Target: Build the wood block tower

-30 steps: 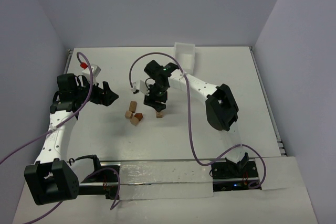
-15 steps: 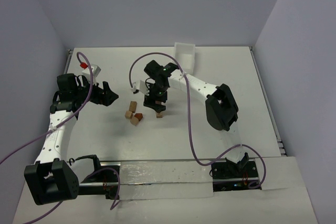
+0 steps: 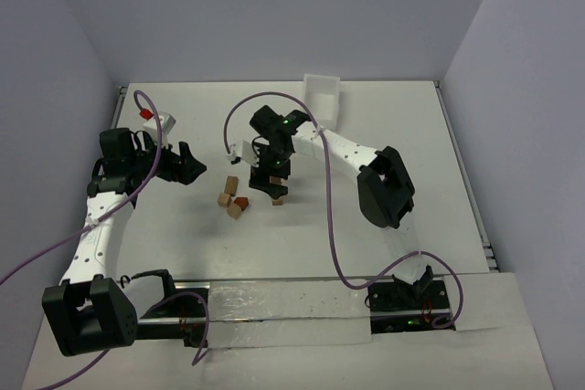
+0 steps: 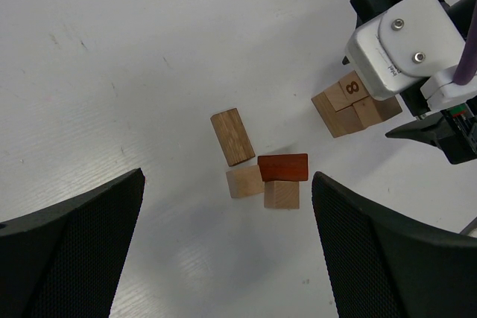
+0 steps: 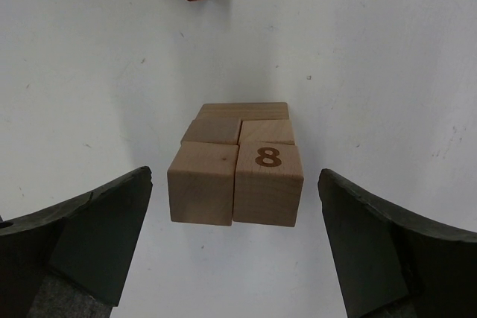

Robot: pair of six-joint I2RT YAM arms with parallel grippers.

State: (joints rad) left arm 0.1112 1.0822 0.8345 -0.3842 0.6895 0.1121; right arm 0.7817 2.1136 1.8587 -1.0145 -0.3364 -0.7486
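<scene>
Four loose blocks (image 4: 244, 181) lie on the table (image 3: 430, 143) just left of the wood block tower (image 5: 235, 176), and your next pick turns on that relation. The tower is a low stack with a cube marked 8 on top. It stands directly under the right fingers (image 5: 89, 236), which are spread wide on either side of it, touching nothing and holding nothing. The left fingers (image 4: 74, 243) are just as wide and empty, and in their own camera the loose cluster sits centred between them. From above, the right fingers look a little nearer the cluster, but you would have to steer them sideways clear of the stack. The long tan block (image 4: 232, 136) lies flat with its long axis running nearly straight away from the left wrist, so those fingers would close across its narrow width. I'd judge the left arm the better lined up.
</scene>
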